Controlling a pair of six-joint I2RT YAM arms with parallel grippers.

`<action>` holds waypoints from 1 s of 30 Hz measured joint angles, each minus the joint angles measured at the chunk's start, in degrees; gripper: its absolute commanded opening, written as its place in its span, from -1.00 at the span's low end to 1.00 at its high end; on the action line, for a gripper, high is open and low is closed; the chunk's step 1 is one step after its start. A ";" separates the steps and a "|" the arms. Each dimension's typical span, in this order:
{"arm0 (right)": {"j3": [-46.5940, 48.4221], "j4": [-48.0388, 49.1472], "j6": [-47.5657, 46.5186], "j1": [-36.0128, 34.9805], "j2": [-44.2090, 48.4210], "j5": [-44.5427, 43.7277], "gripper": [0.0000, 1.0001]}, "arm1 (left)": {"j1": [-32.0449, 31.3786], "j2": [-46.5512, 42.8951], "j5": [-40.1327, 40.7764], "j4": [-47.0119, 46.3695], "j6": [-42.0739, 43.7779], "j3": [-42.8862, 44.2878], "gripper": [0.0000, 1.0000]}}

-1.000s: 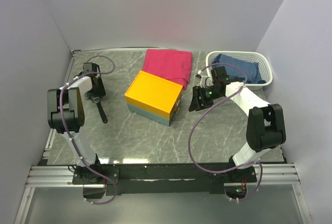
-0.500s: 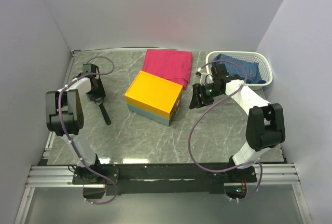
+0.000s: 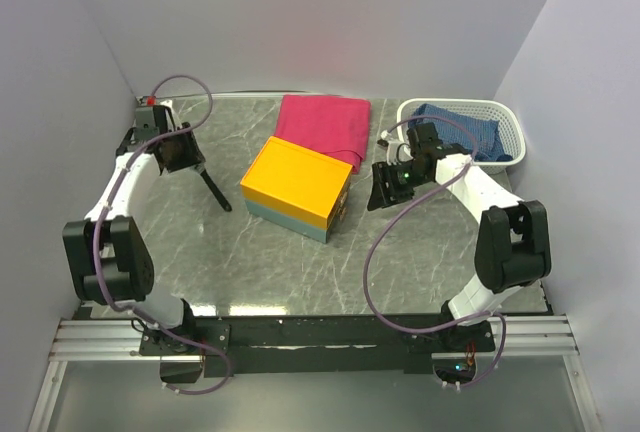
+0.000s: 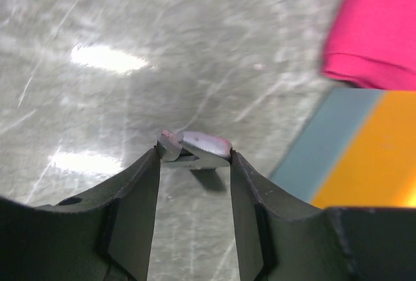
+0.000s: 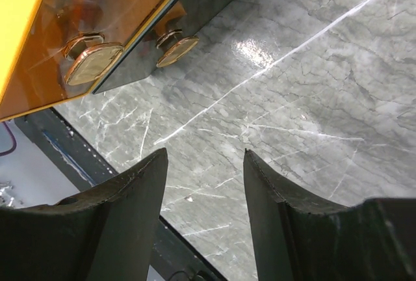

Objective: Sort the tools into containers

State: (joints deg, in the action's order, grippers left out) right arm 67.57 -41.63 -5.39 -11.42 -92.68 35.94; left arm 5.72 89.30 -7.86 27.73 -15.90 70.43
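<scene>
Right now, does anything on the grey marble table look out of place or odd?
Yes. A crumpled blue cloth fills the white oval slotted plastic basket at the far right, which is meant for tools. Otherwise nothing looks spilled or damaged; the left gripper holds a dark long tool askew.

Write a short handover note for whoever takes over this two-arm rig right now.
Left gripper: shut on the dark metal adjustable wrench, at the far left of the table.
Right gripper: open, empty, beside the rectangular orange-topped, teal-based box.
White oval slotted plastic basket: blue cloth inside, no tool visible.
Done: wrench gripped. Left: place it in a container; box contents cannot be told.
</scene>
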 measured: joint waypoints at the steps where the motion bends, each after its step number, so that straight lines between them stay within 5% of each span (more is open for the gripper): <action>1: -0.04 0.00 -0.15 0.02 0.20 -0.17 0.16 | 0.00 -0.70 -0.72 -0.02 0.11 0.15 -0.98; 17: -2.10 -0.15 -1.86 1.81 3.87 -1.81 0.16 | -0.31 -14.38 -15.04 -2.29 -0.13 4.24 -0.98; 30: -3.50 -0.15 -2.25 2.73 4.81 -2.38 0.16 | -1.40 -14.80 -24.63 -8.63 -9.53 9.86 -0.98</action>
State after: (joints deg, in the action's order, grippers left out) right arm 64.07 -41.78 -7.64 -8.69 -87.88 33.56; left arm 4.32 74.50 -32.49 19.09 -25.43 80.29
